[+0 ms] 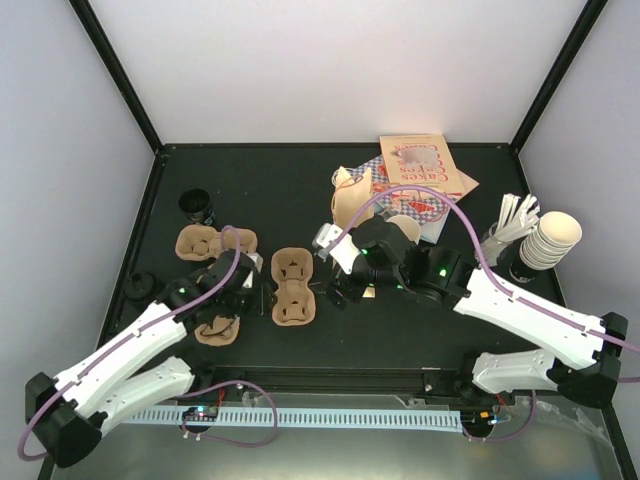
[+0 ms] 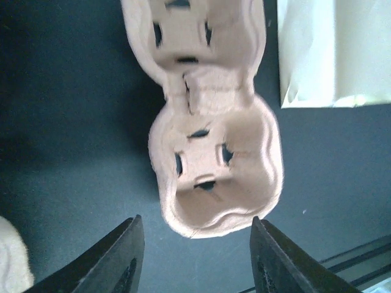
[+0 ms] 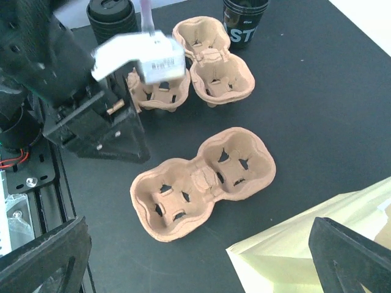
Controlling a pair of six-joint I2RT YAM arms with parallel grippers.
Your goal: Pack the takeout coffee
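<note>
Holding nothing in the left fingers (image 2: 116, 256), spread partway just short of a brown moulded-cardboard two-cup carrier (image 2: 214, 159) on the black desk (image 2: 61, 122). Holding nothing in the right fingers (image 3: 348, 250) either, spread wide over that carrier and a pale yellow paper bag (image 3: 293, 256). The lidded cream paper cup stands on the desk, partly behind the right gripper.
</note>
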